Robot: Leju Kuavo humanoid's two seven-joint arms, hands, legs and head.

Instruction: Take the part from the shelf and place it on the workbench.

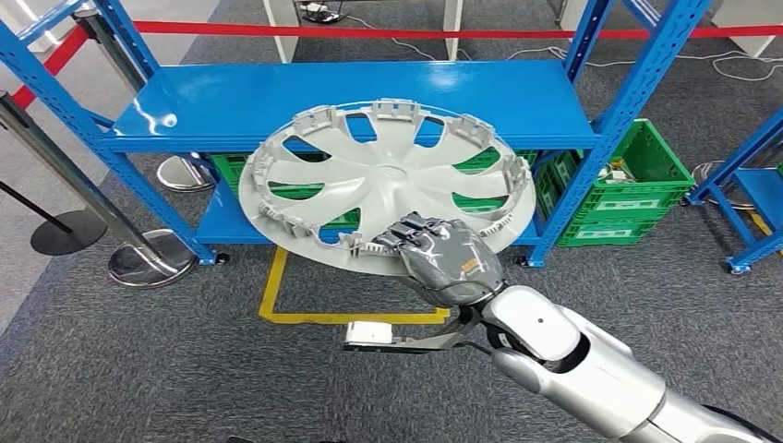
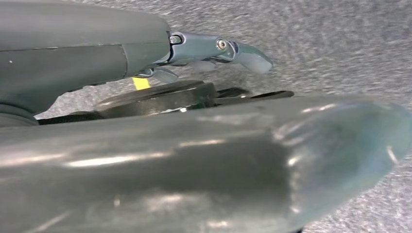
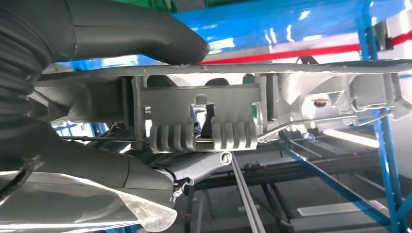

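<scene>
the part (image 1: 388, 180) is a pale grey plastic wheel cover, a wide shallow disc with spoke-shaped openings and a ring of clip tabs standing up along its edge; it is in the air in front of the blue shelf (image 1: 231, 97), tilted a little, held at its near rim. it looks light and fairly stiff but thin, so i judge it will flex and swing when carried from one edge, and the clips look like the bits that could snap. the right hand (image 1: 443, 258) grips that near rim, fingers over the upper face and the thumb under the lower one, right at a clip block (image 3: 201, 121), which seems a sound place to hold since the rim is ribbed there. the left hand (image 2: 209, 145) hangs over grey carpet; its fingers look loosely extended and hold nothing. beyond the part, green crates (image 1: 628, 189) sit on the shelf's lower level and on the floor beside it, yellow tape (image 1: 277, 305) marks the carpet, and stanchions (image 1: 148, 258) with red tape (image 1: 369, 33) rope off the area. the table is not in sight.
</scene>
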